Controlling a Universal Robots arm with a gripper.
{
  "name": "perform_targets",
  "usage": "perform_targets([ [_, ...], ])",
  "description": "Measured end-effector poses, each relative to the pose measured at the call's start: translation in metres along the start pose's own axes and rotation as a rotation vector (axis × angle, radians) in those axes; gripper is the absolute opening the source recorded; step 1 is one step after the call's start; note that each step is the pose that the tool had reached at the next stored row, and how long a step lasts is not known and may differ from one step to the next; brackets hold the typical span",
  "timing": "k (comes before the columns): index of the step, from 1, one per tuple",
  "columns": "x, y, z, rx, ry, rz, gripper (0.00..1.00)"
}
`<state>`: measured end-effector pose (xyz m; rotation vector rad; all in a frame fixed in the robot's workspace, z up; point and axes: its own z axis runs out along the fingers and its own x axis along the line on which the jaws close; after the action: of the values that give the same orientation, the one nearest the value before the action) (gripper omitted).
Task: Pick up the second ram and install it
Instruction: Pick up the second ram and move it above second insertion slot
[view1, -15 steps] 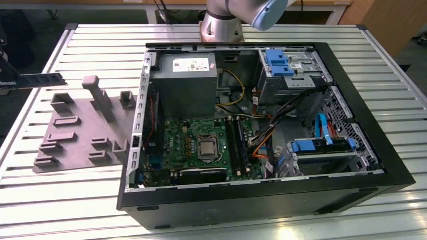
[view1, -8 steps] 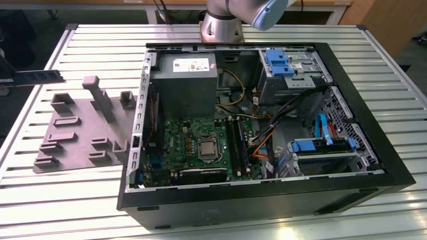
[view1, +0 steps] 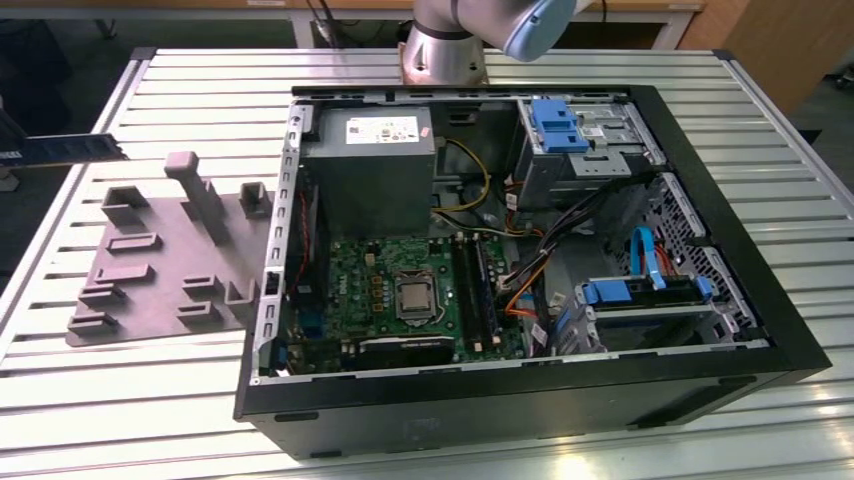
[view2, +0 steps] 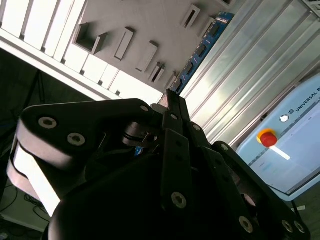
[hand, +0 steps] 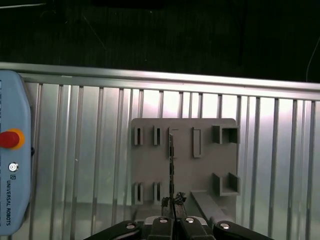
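The claw is pinched shut on the second ram. In the second wrist view its two dark fingers meet on one end of the stick, and the rest of the blue-edged board, with its row of black chips, juts out free beyond the tips. In the first wrist view the claw grips the same stick, which is seen edge-on as a thin dark line. The stick crosses in front of the grey fixture plate, roughly in line with one of the plate's narrow holders; whether it touches the plate I cannot tell. In the exterior view the second ram lies level at the exterior view's left edge, at about ten o'clock from the fixture plate and about nine o'clock from the open computer case. The plate lies flat on the slatted metal surface, just beside the case at its nine o'clock. Inside the case, the green motherboard has long black slots at about three o'clock from its square socket. The arm rises at the case's twelve o'clock. A pale blue teach pendant with a red button rests on the surface, well apart from the plate.
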<state>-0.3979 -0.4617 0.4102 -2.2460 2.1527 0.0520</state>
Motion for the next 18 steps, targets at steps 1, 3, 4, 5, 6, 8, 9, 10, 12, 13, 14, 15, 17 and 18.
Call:
perform_targets([
  [1,0.0,0.0,-0.0007,0.0001,0.0,0.0,0.12],
  [3,-0.0001,0.0,-0.0024,0.0003,-0.0001,0.0,0.12],
  [4,-0.0001,0.0,-0.0032,0.0004,-0.0001,0.0,0.12],
  [5,-0.0002,0.0001,-0.0042,0.0004,-0.0001,0.0,0.12],
  [6,-0.0002,0.0001,-0.005,0.0006,-0.0002,0.0,0.12],
  [8,-0.0003,0.0001,-0.0068,0.0007,-0.0002,0.0,0.12],
  [9,-0.0003,0.0001,-0.0075,0.0008,-0.0002,0.0,0.12],
  [10,-0.0004,0.0002,-0.0083,0.0009,-0.0002,0.0,0.12],
  [12,-0.0004,0.0002,-0.0099,0.0012,-0.0002,0.0,0.12],
  [13,-0.0005,0.0002,-0.0107,0.0013,-0.0002,0.0,0.12],
  [14,-0.0005,0.0002,-0.0115,0.0014,-0.0001,0.0,0.12],
  [15,-0.0006,0.0003,-0.0123,0.0015,-0.0001,0.0,0.12],
  [17,-0.0006,0.0003,-0.0138,0.0016,-0.0002,0.0,0.12],
  [18,-0.0007,0.0003,-0.0146,0.0017,-0.0001,0.0,0.12],
])
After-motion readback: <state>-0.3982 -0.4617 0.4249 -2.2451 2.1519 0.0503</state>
